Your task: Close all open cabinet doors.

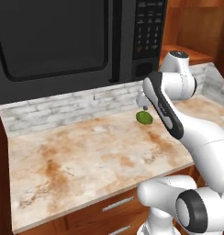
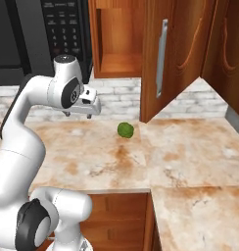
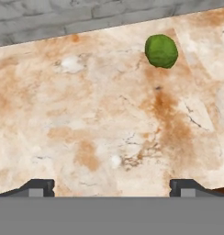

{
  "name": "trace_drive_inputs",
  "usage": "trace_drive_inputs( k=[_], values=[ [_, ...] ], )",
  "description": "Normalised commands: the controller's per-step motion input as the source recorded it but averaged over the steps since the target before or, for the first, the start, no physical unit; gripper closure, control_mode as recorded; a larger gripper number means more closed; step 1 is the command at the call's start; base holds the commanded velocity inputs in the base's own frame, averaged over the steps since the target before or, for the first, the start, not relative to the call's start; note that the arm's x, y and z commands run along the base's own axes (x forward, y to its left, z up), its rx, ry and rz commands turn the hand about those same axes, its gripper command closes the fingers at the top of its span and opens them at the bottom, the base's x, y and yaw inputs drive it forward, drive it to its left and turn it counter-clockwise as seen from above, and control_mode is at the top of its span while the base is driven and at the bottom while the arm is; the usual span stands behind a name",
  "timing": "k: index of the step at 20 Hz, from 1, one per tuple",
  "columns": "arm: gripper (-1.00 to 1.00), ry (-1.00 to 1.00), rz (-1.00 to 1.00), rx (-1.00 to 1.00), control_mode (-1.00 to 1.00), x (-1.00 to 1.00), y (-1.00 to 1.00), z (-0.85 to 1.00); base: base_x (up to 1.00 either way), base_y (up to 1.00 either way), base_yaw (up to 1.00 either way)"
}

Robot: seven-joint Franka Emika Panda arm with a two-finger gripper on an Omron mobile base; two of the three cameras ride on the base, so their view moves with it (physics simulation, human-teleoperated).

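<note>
The gripper (image 3: 112, 188) hangs spread wide and empty above the counter (image 2: 190, 147). 1 cabinet door (image 2: 168, 54) stands open to the arm's right, over a green fruit (image 2: 125, 130). A low sweep toward the door risks knocking that fruit away.

The things rest on a long L-shaped kitchen counter of pale beige marble with rusty orange-brown stains (image 2: 190, 147). It runs along a wall of light grey stone bricks (image 1: 63, 108) and turns a corner toward the camera on the right side of the right base view. One small round green fruit with a rough skin, maybe a lime or an avocado (image 2: 125, 130), lies directly on the marble, near the brick wall. It stands alone, well apart from the front edge of the counter.
</note>
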Motion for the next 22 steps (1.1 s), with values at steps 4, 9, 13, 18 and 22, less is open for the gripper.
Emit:
trace_drive_inputs(
  k=[4, 9, 13, 18, 22],
  values=[
    [-1.00, 0.00, 0.00, 0.00, 1.00, 0.00, 0.00, 0.00, 0.08, -0.56, 0.00],
    [-1.00, 0.00, 0.00, 0.00, 1.00, 0.00, 0.00, 0.00, 0.00, -0.60, 0.00],
    [-1.00, 0.00, 0.00, 0.00, 1.00, 0.00, 0.00, 0.00, 0.00, -0.57, 0.00],
    [-1.00, 0.00, 0.00, 0.00, 1.00, 0.00, 0.00, 0.00, 0.08, -0.33, 0.00],
    [-1.00, 0.00, 0.00, 0.00, 1.00, 0.00, 0.00, 0.00, 0.00, -0.02, 0.00]
  ],
)
